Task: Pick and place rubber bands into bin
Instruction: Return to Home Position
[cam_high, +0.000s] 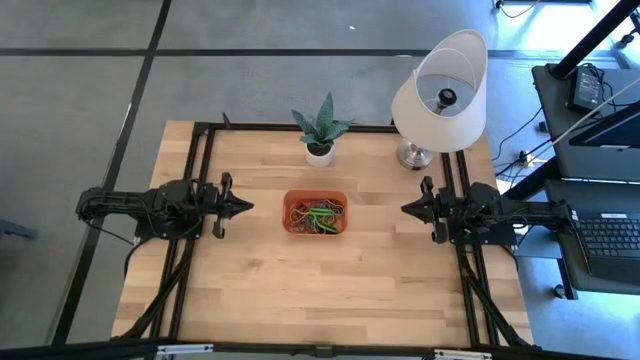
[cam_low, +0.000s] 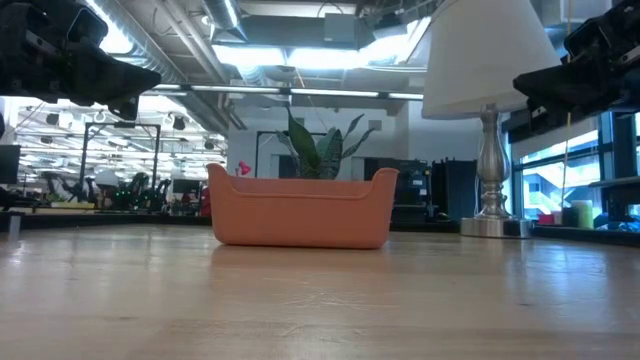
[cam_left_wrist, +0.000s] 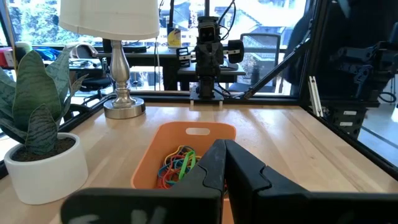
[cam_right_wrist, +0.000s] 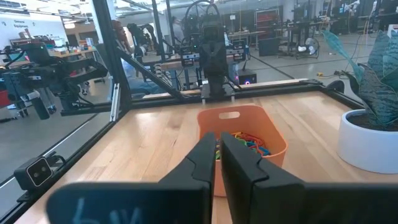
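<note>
Seen low, bin (cam_low: 300, 215) hides rubber bands (cam_high: 318, 215); left end effector (cam_high: 245, 207), right end effector (cam_high: 408, 208) closed.

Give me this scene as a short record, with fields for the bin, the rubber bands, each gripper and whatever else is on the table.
bin: orange, middle of the wooden table, between the two grippers
rubber bands: tangled heap inside the bin; green, red and blue among them
left gripper: shut, raised off the table, on the bin's left, pointing at it
right gripper: shut, raised, on the bin's right, pointing at it
potted plant: white pot, far side of the bin
lamp: white shade, far right corner
</note>
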